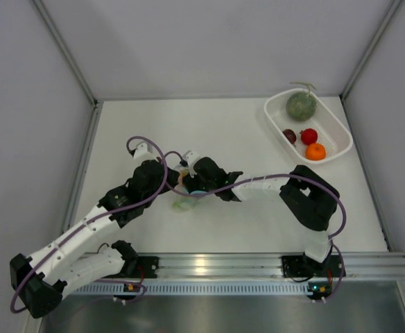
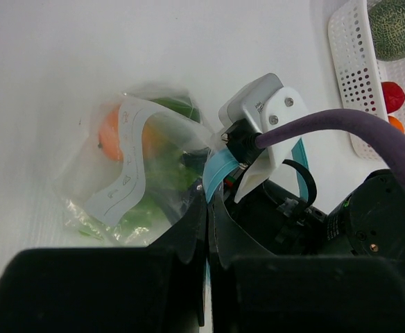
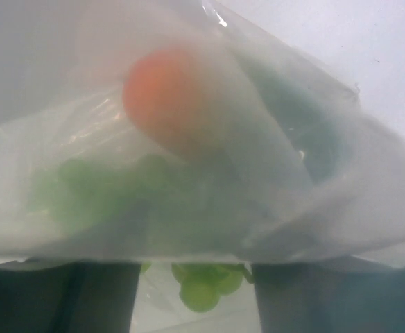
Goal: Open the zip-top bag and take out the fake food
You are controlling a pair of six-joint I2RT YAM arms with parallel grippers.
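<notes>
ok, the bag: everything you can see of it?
Clear, crinkly plastic bag with a light blue zip strip and a white label band. It lies on the table, holding an orange piece and green pieces. The left gripper pinches the strip; the right gripper reaches into the bag's open mouth, jaws apart.

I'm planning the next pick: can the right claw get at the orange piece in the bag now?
Probably yes: the right claw is already in through the open mouth of the zip-top bag, under its upper layer, near the orange piece.
</notes>
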